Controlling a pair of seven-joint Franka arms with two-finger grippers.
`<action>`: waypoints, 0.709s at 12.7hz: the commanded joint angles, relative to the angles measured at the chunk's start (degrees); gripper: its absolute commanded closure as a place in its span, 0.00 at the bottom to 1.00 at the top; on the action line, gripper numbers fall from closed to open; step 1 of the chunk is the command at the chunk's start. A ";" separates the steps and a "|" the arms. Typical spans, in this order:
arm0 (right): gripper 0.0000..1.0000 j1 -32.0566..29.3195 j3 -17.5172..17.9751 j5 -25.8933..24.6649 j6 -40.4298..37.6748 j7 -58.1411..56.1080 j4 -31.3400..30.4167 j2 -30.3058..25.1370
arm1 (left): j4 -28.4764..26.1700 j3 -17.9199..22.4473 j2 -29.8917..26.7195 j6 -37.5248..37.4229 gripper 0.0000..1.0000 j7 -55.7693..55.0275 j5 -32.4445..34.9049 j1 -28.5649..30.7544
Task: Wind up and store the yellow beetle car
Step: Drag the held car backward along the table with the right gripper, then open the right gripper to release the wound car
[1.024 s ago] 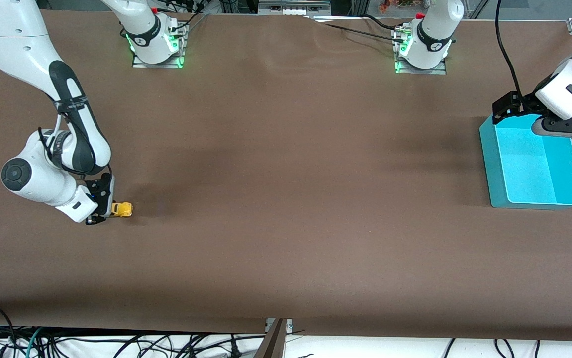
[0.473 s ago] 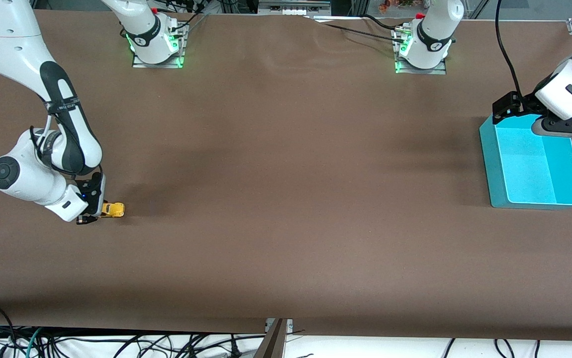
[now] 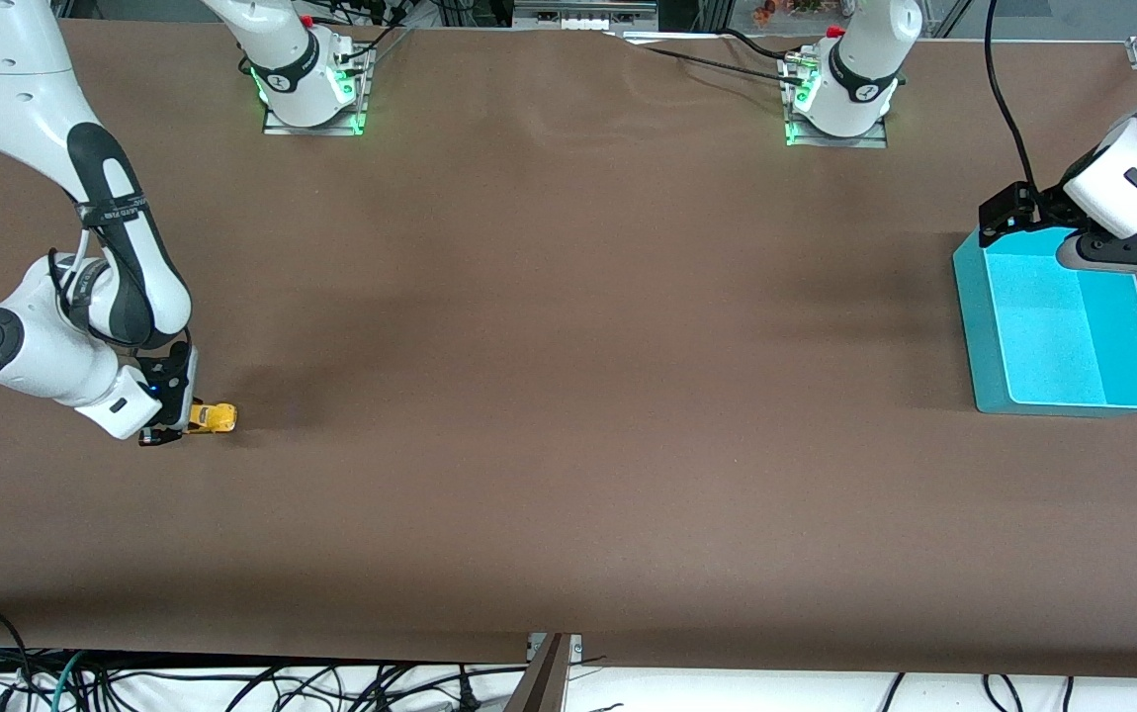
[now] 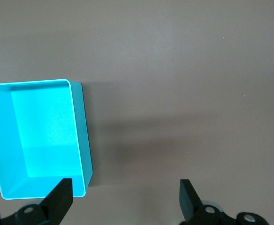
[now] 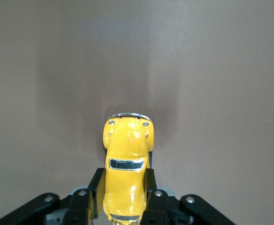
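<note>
The yellow beetle car (image 3: 213,418) sits low on the brown table at the right arm's end, its nose toward the table's middle. My right gripper (image 3: 183,421) is shut on the car's rear half. In the right wrist view the car (image 5: 126,168) fills the space between the two black fingers (image 5: 94,194), which press its sides. The cyan tray (image 3: 1063,331) stands at the left arm's end. My left gripper (image 4: 125,199) is open and empty, hovering over the tray's edge farthest from the front camera; the tray (image 4: 38,136) shows in the left wrist view.
The brown table (image 3: 568,346) stretches bare between the car and the tray. The two arm bases (image 3: 311,84) stand along the edge farthest from the front camera. Cables hang below the table's near edge.
My right gripper has dragged the car along the table toward the right arm's end, away from the tray. The left arm has not moved.
</note>
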 commanded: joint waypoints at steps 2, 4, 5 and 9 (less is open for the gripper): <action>0.01 -0.83 0.64 1.02 1.86 -1.79 -0.10 0.54 | -1.18 0.05 -1.43 -0.25 0.00 1.54 -0.78 0.25; 0.00 -0.31 1.08 1.20 0.81 -1.53 1.47 -1.99 | -1.17 0.05 -1.43 -0.26 0.00 1.54 -0.78 0.25; 0.00 -0.30 2.12 1.46 -3.29 -1.18 4.10 -3.23 | -1.17 0.05 -1.43 -0.26 0.00 1.54 -0.78 0.25; 0.00 -0.39 2.14 4.71 -16.85 5.57 14.92 -3.94 | -1.17 0.05 -1.43 -0.26 0.00 1.54 -0.78 0.25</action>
